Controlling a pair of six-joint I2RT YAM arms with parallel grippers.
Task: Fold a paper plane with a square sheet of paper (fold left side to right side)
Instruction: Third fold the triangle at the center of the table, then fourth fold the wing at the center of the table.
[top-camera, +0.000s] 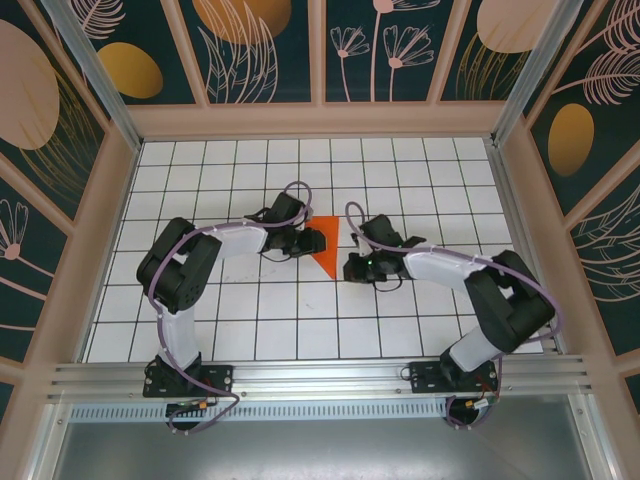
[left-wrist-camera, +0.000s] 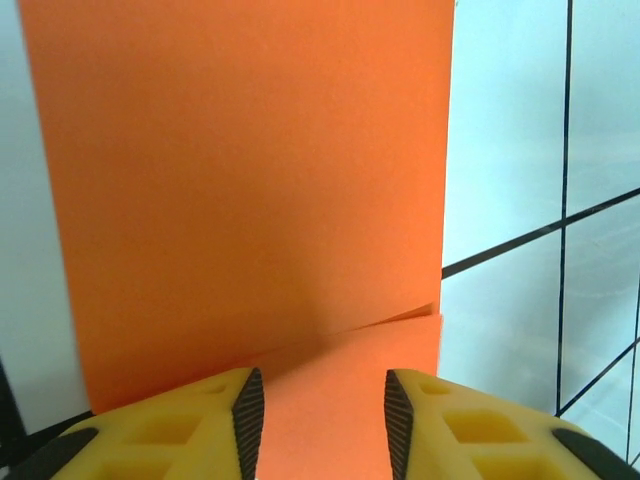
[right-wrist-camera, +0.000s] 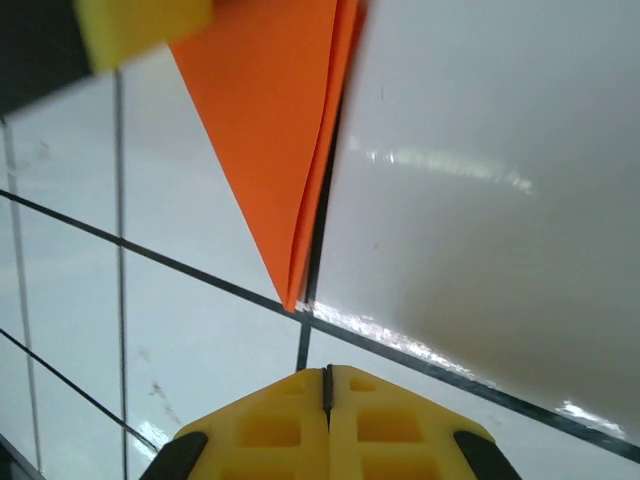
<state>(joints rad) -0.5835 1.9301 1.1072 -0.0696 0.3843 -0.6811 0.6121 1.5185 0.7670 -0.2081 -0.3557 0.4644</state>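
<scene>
Mid-fold. The square sheet of paper (top-camera: 330, 245) lies as a layered four-sided strip between the two grippers, point toward the near side. Left gripper (left-wrist-camera: 325, 415) sits over its left part, jaws apart, clamping nothing. Right gripper (right-wrist-camera: 327, 385) is closed and empty, just right of the tip. Next, probably: press the crease flat and keep the layers aligned.

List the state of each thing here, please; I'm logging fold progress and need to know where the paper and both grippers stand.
orange paper: folded into a layered four-sided strip, lying on the tiled table.
left gripper: open, the paper showing between its fingers.
right gripper: shut, empty, just short of the paper's pointed tip.
</scene>
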